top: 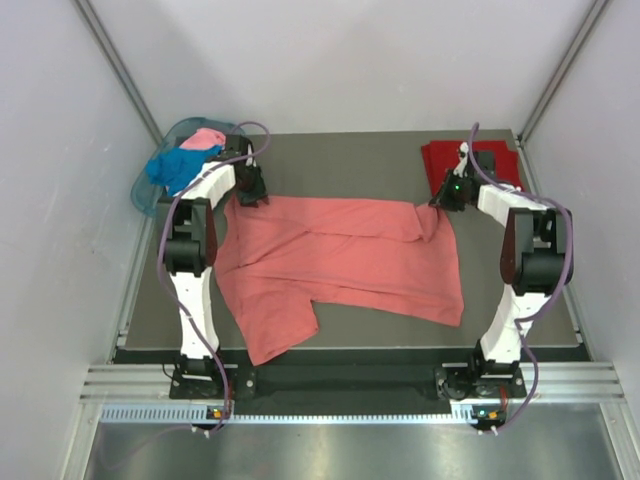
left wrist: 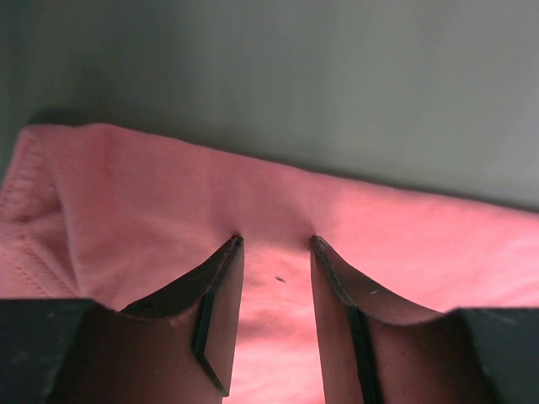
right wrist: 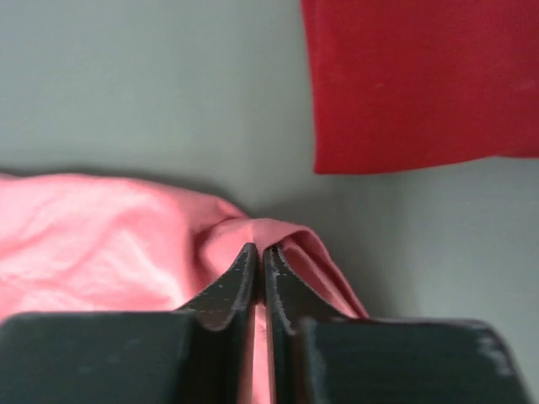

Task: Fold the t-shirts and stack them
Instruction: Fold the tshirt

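Observation:
The salmon-coral t-shirt (top: 340, 260) lies spread across the grey table, one sleeve reaching toward the near edge. At its far left corner my left gripper (top: 248, 190) stands open. In the left wrist view both fingertips rest on the cloth (left wrist: 152, 194) near its far hem, with flat fabric between them (left wrist: 275, 244). My right gripper (top: 445, 200) is at the shirt's far right corner. In the right wrist view it (right wrist: 259, 251) is shut on a raised fold of the salmon cloth (right wrist: 101, 244). A folded dark red t-shirt (top: 480, 160) (right wrist: 421, 84) lies just beyond it.
A translucent teal basket (top: 150, 195) stands at the back left corner. It holds a crumpled bright blue t-shirt (top: 175, 165) and a light pink one (top: 205, 138). Bare table (top: 340, 160) shows behind the salmon shirt. White walls close in both sides.

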Tool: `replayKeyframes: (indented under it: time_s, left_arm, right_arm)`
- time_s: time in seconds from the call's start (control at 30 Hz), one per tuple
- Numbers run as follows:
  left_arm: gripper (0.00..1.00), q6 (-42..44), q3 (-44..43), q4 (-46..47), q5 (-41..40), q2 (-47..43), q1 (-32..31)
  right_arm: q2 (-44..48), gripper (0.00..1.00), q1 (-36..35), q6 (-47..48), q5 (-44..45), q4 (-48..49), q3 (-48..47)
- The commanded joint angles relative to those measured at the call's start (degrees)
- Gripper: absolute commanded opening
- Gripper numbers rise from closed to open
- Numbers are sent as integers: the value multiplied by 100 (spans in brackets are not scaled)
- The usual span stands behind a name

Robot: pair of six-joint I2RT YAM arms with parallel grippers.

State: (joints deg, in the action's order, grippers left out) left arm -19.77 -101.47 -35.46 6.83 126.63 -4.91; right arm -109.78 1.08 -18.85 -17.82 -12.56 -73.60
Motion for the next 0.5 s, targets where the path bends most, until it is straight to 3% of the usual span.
replayKeyframes:
  time_s: [0.0, 0.2, 0.47]
  left_arm:
    - [42, -10, -126, 207, -567, 169, 25]
    - [43, 61, -277, 13, -1350, 494, 25]
    - [43, 52, -329, -48, -1421, 565, 25]
  right_arm:
    - [-114, 0, 252, -250, 183, 384, -199]
    - [-219, 0, 639, -488, -177, 824, -93]
    - [-194, 6, 665, -435, -556, 851, -251]
